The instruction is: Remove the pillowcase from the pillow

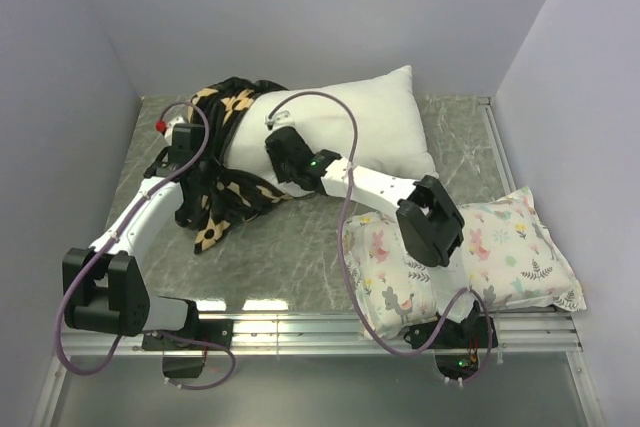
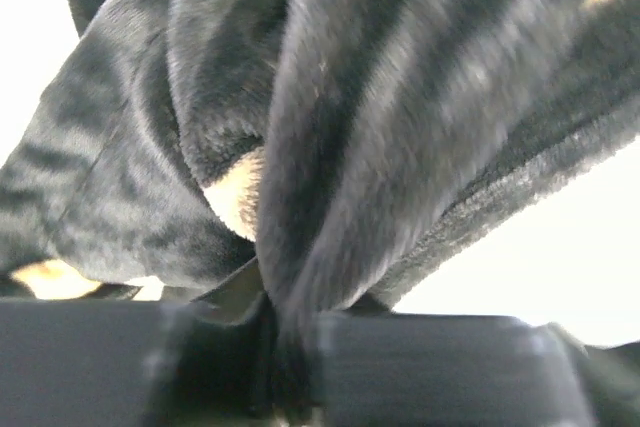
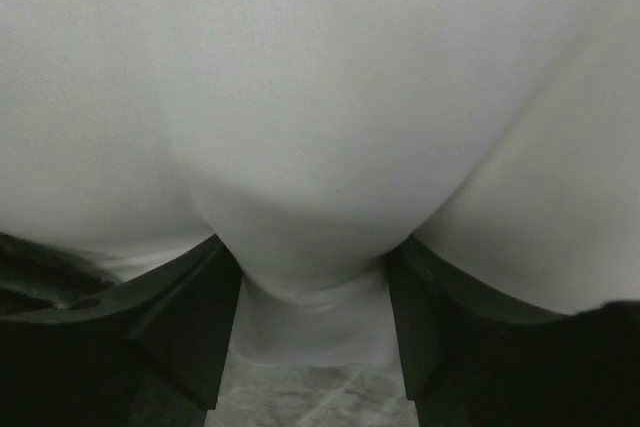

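The black pillowcase with tan motifs is bunched at the left end of the white pillow, part over that end and part trailing onto the table. My left gripper is shut on a gathered fold of it; in the left wrist view the dark cloth runs down into the closed left gripper. My right gripper presses into the pillow's near-left side. In the right wrist view the right gripper stands open, its jaws wide apart on either side of a bulge of white pillow.
A smaller white pillow with a pastel floral print lies at the near right, under the right arm's elbow. The grey marble-pattern table is boxed in by pale walls at left, back and right. A metal rail runs along its near edge.
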`<state>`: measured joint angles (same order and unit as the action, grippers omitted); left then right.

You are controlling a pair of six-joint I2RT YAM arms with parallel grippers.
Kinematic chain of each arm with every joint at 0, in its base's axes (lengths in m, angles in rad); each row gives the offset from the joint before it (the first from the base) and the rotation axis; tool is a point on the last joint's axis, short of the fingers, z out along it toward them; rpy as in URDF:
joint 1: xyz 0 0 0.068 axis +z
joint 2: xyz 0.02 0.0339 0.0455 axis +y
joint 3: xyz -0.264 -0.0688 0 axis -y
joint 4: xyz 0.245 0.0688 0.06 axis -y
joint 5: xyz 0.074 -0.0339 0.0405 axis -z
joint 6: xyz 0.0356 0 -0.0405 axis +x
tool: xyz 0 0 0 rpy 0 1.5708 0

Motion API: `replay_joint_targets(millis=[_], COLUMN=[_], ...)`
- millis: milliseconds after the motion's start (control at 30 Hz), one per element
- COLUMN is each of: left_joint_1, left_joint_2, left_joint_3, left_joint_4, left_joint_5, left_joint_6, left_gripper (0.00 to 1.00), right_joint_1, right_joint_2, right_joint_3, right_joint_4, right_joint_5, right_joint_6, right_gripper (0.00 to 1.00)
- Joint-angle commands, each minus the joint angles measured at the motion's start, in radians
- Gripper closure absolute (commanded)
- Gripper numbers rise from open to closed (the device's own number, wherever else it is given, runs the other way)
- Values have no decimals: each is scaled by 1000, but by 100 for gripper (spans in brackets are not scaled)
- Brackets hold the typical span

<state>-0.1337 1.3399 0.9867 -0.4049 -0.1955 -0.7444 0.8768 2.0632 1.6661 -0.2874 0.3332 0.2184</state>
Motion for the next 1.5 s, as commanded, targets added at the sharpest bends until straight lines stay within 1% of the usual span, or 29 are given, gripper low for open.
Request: replay_joint_targets(millis=[0, 33, 67, 100, 200, 267, 300, 333, 367, 400, 433, 467, 500, 533, 667, 800, 900, 967, 1033, 1133, 1167, 1233, 1267, 1467], left_joint_1=[-21, -33, -41, -52, -115, -148, -193, -216, -242, -301, -331, -357, -401, -418, -451, -460, -461, -458, -455, -422, -406, -353, -337, -222], left_joint_2=[4, -1, -8, -25, -48, -61, -80, -96, -117, -163, -182, -194, -206, -203, -137, -87, -38, -3, 5, -4, -7, -10, -8, -51], left_joint_3=[64, 69, 79, 87, 142, 193, 208, 216, 205, 190, 150, 132, 113, 80, 40, -11, -16, -7, 4, -11, -16, -29, -31, -83], left_joint_4=[-40, -35, -35, -34, -64, -115, -139, -156, -153, -144, -134, -120, -114, -104, -110, -54, -49, -69, -92, -78, -63, -58, -58, -75], left_joint_5=[56, 64, 61, 54, 12, -34, -121, -162, -182, -229, -246, -261, -280, -300, -317, -323, -338, -361, -386, -389, -381, -357, -354, -361], left_joint_6=[54, 60, 63, 69, 60, 40, -16, -53, -84, -149, -185, -249, -278, -301, -391, -427, -440, -446, -449, -414, -388, -366, -356, -349], left_gripper=[84, 75, 66, 51, 36, 34, 30, 29, 29, 27, 26, 26, 25, 25, 22, 19, 18, 20, 23, 51, 72, 88, 99, 100], right_joint_1=[-50, -53, -56, -59, -61, -67, -68, -74, -79, -82, -87, -91, -93, -91, -96, -107, -116, -122, -136, -166, -174, -196, -202, -269], right_joint_2=[11, 2, -21, -29, -60, -89, -98, -104, -110, -112, -114, -115, -118, -120, -140, -167, -186, -193, -207, -238, -247, -273, -279, -322], right_joint_3=[26, 15, 12, 9, 11, -8, -17, -26, -26, -22, -19, -16, -14, -12, -9, -28, -34, -31, -38, -65, -81, -94, -97, -134], right_joint_4=[-41, -38, -33, -33, -45, -29, -21, -12, -13, -13, -15, -16, -15, -13, -24, -21, -21, -27, -30, -24, -19, -16, -18, -9], right_joint_5=[-39, -36, -43, -66, -95, -121, -152, -163, -169, -184, -197, -204, -212, -229, -235, -247, -255, -250, -250, -260, -264, -264, -266, -281], right_joint_6=[53, 70, 68, 68, 82, 93, 107, 113, 119, 128, 133, 139, 150, 153, 168, 182, 190, 187, 185, 184, 187, 184, 184, 180], right_gripper=[69, 87, 98, 100, 100, 100, 100, 100, 100, 100, 100, 100, 100, 100, 100, 100, 100, 100, 100, 100, 100, 100, 100, 100])
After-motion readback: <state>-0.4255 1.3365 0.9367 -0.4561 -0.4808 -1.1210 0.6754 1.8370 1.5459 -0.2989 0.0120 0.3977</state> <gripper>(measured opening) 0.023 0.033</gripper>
